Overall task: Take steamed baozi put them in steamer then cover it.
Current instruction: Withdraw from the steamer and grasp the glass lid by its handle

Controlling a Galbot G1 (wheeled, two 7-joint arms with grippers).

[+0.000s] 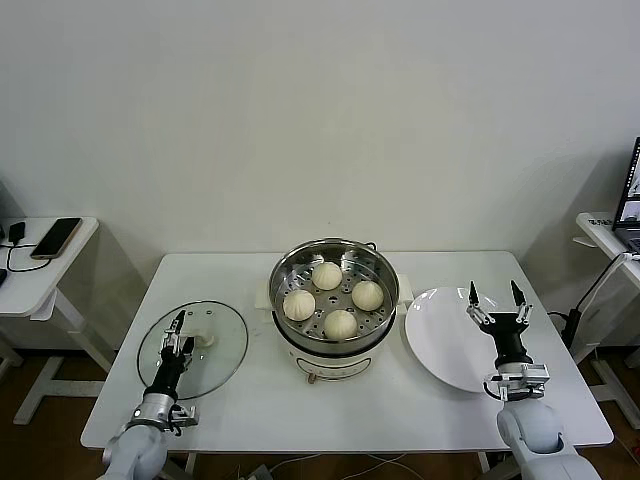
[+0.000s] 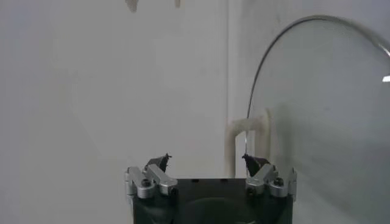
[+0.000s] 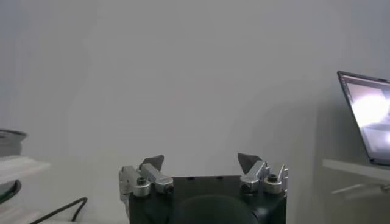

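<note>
Left hand (image 1: 181, 333) hovers over the round glass lid with its white handle (image 1: 193, 349), which lies flat on the white tabletop (image 1: 250, 400) just beside the shiny round stainless-steel steamer on its white base (image 1: 334, 305). Its fingers are spread and grasp nothing; in the left wrist view the white handle (image 2: 247, 141) stands between them, so I judge it is lined up to pick the lid up. All 4 cream-white domed baozi (image 1: 327, 276) already sit on the perforated tray inside the steamer, which is uncovered, so only the covering remains. Right hand (image 1: 496, 305) waits with fingers apart and empty above the bare flat white plate (image 1: 440, 345), presumably where the buns came from.
</note>
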